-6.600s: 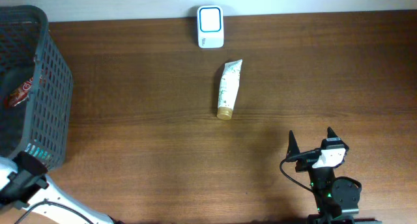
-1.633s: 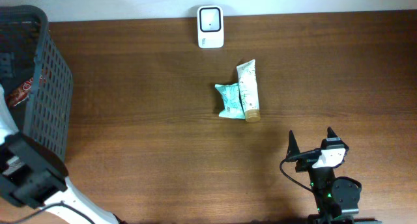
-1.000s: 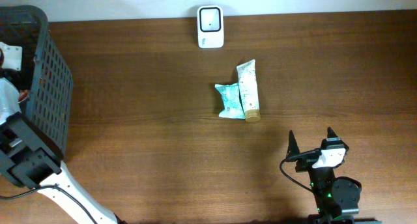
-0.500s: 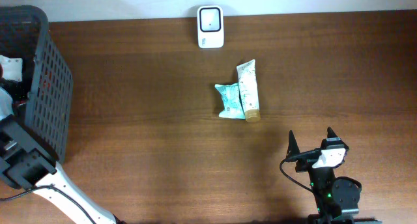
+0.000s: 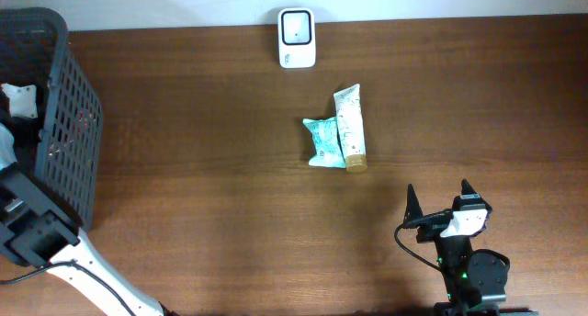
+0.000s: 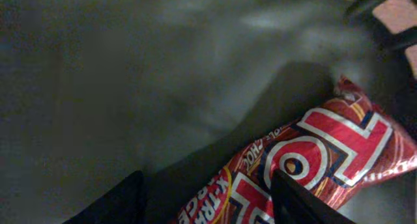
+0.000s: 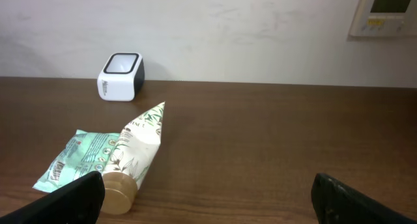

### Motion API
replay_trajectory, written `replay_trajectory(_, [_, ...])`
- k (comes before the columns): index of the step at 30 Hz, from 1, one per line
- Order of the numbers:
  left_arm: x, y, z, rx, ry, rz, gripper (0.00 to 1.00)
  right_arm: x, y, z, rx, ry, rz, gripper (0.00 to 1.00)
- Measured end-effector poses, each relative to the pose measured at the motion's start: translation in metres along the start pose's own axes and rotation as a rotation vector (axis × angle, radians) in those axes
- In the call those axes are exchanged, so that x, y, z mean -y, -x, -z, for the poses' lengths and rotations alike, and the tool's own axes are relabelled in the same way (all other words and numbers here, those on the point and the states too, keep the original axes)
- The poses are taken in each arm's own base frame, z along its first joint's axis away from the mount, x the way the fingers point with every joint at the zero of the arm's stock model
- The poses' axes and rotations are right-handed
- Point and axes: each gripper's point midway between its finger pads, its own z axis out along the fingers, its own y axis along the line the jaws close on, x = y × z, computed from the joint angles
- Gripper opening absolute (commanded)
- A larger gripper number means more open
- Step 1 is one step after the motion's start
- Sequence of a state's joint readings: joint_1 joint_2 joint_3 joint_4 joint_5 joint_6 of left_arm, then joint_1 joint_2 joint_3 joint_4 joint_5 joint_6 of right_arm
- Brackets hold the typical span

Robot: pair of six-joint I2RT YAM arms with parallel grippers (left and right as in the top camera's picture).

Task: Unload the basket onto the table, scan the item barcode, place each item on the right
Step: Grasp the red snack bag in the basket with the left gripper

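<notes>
The brown bench (image 5: 230,215) carries a dark mesh basket (image 5: 64,141) at its left edge. The left hand (image 6: 205,185) is down inside the basket, released, with its fingers set apart astride the near end of the red snack packet (image 6: 313,152). The packet lies on the basket floor, its long axis running diagonally away from the hand. The right hand (image 5: 438,192), also released, sits well apart. A cream tube (image 5: 350,128) touches a teal sachet (image 5: 322,141) mid-bench. The scanner (image 5: 297,38) stands at the far edge, and the basket wall likely stands in the way.
</notes>
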State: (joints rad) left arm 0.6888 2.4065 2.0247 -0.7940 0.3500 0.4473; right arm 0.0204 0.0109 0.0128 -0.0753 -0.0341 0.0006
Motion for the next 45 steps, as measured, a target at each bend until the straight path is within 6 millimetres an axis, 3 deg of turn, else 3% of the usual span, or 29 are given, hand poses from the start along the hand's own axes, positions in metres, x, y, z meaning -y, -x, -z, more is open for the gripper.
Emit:
replay_trajectory(4, [0.004, 0.003, 0.009, 0.002, -0.006, 0.044, 0.74, 0.0, 0.0, 0.0, 0.0, 0.0, 0.0, 0.99])
replay_trajectory(10, [0.013, -0.005, 0.02, -0.044, -0.033, 0.028, 0.73, 0.0, 0.0, 0.0, 0.0, 0.0, 0.0, 0.99])
replay_trajectory(20, [0.017, -0.028, 0.01, -0.083, -0.047, -0.103, 0.7, 0.0, 0.0, 0.0, 0.0, 0.0, 0.0, 0.99])
replay_trajectory(22, [0.014, -0.031, 0.01, -0.094, -0.017, -0.123, 0.54, 0.0, 0.0, 0.0, 0.0, 0.0, 0.0, 0.99])
replay_trajectory(24, [0.009, -0.034, 0.011, -0.107, 0.015, -0.135, 0.31, 0.0, 0.0, 0.0, 0.0, 0.0, 0.0, 0.99])
replay_trajectory(25, [0.007, -0.034, 0.01, -0.111, 0.028, -0.14, 0.25, 0.0, 0.0, 0.0, 0.0, 0.0, 0.0, 0.99])
replay_trajectory(29, [0.002, -0.034, 0.011, -0.118, 0.054, -0.124, 0.18, 0.0, 0.0, 0.0, 0.0, 0.0, -0.001, 0.99])
replay_trajectory(30, [0.001, -0.034, 0.012, -0.118, 0.058, -0.11, 0.0, 0.0, 0.0, 0.0, 0.0, 0.0, 0.0, 0.99])
replay_trajectory(33, [0.0, -0.027, 0.017, -0.104, 0.069, -0.042, 0.0, 0.0, 0.0, 0.0, 0.0, 0.0, 0.0, 0.99])
replay_trajectory(35, [-0.001, -0.009, 0.026, -0.054, 0.072, 0.017, 0.0, 0.0, 0.0, 0.0, 0.0, 0.0, 0.0, 0.99])
replay_trajectory(37, [0.001, 0.01, 0.04, 0.003, 0.067, 0.075, 0.0, 0.0, 0.0, 0.0, 0.0, 0.0, 0.0, 0.99])
replay_trajectory(40, [0.008, 0.047, 0.082, 0.125, 0.067, 0.153, 0.0, 0.0, 0.0, 0.0, 0.0, 0.0, 0.0, 0.99])
replay_trajectory(45, [0.04, 0.111, 0.214, 0.41, 0.074, 0.237, 0.0, 0.0, 0.0, 0.0, 0.0, 0.0, 0.0, 0.99])
